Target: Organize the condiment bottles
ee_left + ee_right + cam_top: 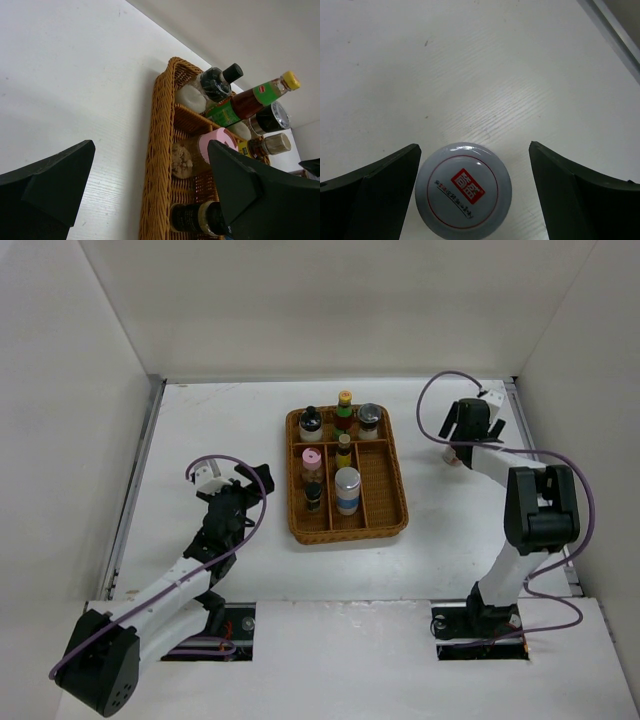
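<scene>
A brown wicker tray (349, 536) holds several condiment bottles: black-capped (311, 421), yellow-capped (345, 406), silver-lidded (370, 418), pink-capped (312, 458), a blue-labelled one (347, 490) and a small dark one (313, 496). My left gripper (258, 478) is open and empty, left of the tray. The left wrist view shows the tray rim (157, 130), the pink-capped jar (200, 150) and the dark jar (197, 217). My right gripper (462, 445) is open above a grey-capped jar (463, 192) that stands on the table to the right of the tray. The jar sits between the fingers (380, 190), untouched.
White walls enclose the table on three sides. A metal strip (135, 480) runs along the left edge and another (615, 35) along the right. Purple cables (440, 390) loop off both arms.
</scene>
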Motion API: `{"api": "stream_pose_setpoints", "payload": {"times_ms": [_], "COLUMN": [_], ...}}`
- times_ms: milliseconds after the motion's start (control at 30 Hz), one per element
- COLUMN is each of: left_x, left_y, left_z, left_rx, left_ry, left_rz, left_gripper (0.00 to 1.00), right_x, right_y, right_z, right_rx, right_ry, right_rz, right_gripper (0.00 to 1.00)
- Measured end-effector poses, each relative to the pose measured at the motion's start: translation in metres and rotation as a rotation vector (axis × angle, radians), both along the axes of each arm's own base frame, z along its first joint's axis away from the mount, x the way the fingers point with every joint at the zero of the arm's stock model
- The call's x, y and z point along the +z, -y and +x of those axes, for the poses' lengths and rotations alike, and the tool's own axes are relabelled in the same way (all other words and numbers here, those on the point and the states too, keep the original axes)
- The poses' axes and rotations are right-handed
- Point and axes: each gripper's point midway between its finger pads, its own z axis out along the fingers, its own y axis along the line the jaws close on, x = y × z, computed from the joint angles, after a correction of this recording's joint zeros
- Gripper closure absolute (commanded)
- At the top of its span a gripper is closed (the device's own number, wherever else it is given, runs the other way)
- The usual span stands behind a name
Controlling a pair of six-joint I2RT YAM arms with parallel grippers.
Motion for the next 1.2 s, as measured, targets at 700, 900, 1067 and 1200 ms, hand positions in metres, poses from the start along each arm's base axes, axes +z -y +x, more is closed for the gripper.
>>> {"api": "stream_pose_setpoints", "payload": {"times_ms": [700,900,1067,1200], "left_x": [-0.004,-0.007,-0.007,-0.007], "left_y": [0.001,0.002,0.001,0.000], "left_z": [0.001,0.001,0.001,0.001], "left_rx": [-0.003,-0.005,-0.001,0.003], "left_ry": [-0.013,-0.021,-0.022,-0.022], "left_rz": [0.007,0.011,0.011,0.011], "left_gripper": [0.00,0.00,0.00,0.00], "right_x": [0.091,0.135,0.087,0.043], "right_y": [-0.080,-0.188,-0.231,-0.235], "right_z": [-0.062,-0.071,-0.062,-0.057], "right_rx": [0.168,0.432,0.520,0.521], "right_ry": [0.192,0.336,0.223,0.121], "right_rz": [0.084,0.175,0.169,0.139], "right_gripper": [0.56,0.55,0.55,0.55]}}
